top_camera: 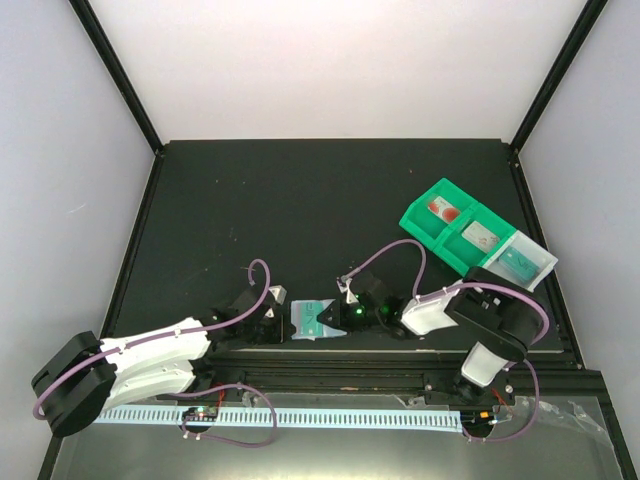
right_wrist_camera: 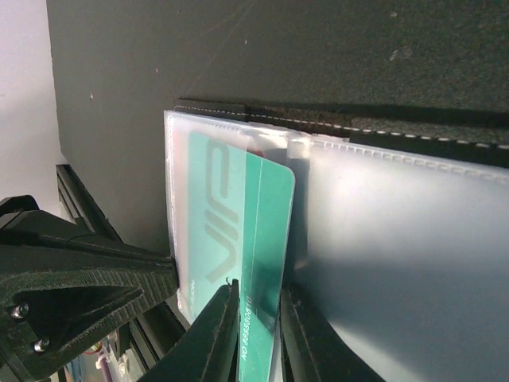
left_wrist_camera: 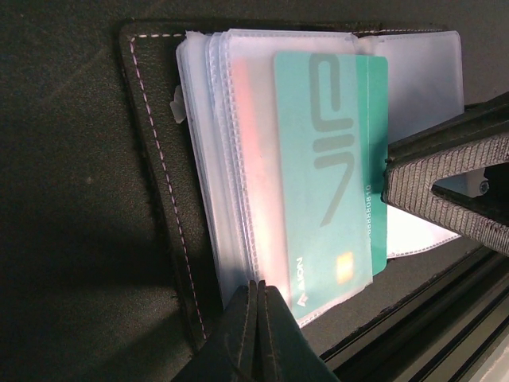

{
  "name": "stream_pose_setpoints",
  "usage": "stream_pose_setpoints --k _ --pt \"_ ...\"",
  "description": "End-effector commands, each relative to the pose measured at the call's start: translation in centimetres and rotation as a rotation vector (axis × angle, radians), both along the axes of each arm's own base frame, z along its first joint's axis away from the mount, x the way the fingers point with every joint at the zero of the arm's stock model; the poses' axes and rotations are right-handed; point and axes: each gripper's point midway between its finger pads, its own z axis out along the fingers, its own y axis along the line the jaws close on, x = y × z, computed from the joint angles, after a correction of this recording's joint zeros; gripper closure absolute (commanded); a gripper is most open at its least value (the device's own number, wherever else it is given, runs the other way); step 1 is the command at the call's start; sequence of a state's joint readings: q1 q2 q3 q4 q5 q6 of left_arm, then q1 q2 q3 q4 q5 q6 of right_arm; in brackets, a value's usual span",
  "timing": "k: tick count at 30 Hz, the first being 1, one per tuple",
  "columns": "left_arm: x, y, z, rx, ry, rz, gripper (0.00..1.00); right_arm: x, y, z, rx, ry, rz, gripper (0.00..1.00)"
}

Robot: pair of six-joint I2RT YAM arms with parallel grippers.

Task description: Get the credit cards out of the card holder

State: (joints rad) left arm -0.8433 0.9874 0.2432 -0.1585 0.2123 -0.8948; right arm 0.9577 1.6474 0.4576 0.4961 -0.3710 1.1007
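2 grippers and 1 card holder, all at the near edge of the dark surface (top_camera: pixel 300 200). L gripper (left_wrist_camera: pixel 258 314) is closed, tips pinched on the edge of the card holder (left_wrist_camera: pixel 159 167) at its clear pockets (left_wrist_camera: pixel 215 159), several stacked. R gripper (right_wrist_camera: pixel 258 298) faces it from the holder's other end. Its fingers are a little apart w/ the end of 1 teal card (left_wrist_camera: pixel 326 175) ("VIP") between them; can't tell if it's actually clamped. The teal card lies between the 2 grippers, partly out of its pocket: bare strip on the R gripper side, the rest under clear plastic. 1 reddish card (left_wrist_camera: pixel 254 151) sits behind the pockets, blurred. Holder is open flat, black stitched outer showing beside the L gripper tips.

1 green tray (top_camera: pixel 410 218) is well apart, beyond and to the right of R gripper: 3 compartments, 2 green + 1 clear. 1 white card w/ red marks (top_camera: pixel 440 209) is in the first, 1 pale grey card (top_camera: pixel 481 238) in the second. The clear one has sth teal-ish, can't tell what.
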Motion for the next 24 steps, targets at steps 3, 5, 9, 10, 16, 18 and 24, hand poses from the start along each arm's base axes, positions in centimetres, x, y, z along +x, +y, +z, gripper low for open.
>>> stream_pose_setpoints --k 3,5,9,10,16,18,24 --pt "0.4 0.2 0.0 0.002 -0.010 0.022 0.98 0.0 0.1 -0.7 0.016 0.016 -0.002 0.87" --pt "0.4 0.2 0.1 0.001 -0.013 0.023 0.98 0.0 0.1 -0.6 0.017 0.013 -0.003 0.91" --pt "0.4 0.3 0.1 0.001 -0.011 0.024 0.98 0.1 -0.1 -0.4 0.016 0.002 -0.009 0.99" --pt "0.4 0.3 0.1 0.002 -0.010 0.026 0.98 0.1 -0.2 -0.2 0.017 -0.003 -0.014 0.99" --pt "0.4 0.4 0.3 0.001 -0.017 0.032 0.98 0.7 -1.5 0.5 -0.016 -0.047 -0.050 0.99" --pt "0.5 0.4 0.2 0.003 -0.016 0.035 0.99 0.9 -2.3 0.5 -0.046 -0.056 -0.066 0.99" --pt "0.5 0.4 0.2 0.007 -0.011 0.032 0.98 1.6 -4.0 2.5 -0.086 -0.128 -0.103 0.99"
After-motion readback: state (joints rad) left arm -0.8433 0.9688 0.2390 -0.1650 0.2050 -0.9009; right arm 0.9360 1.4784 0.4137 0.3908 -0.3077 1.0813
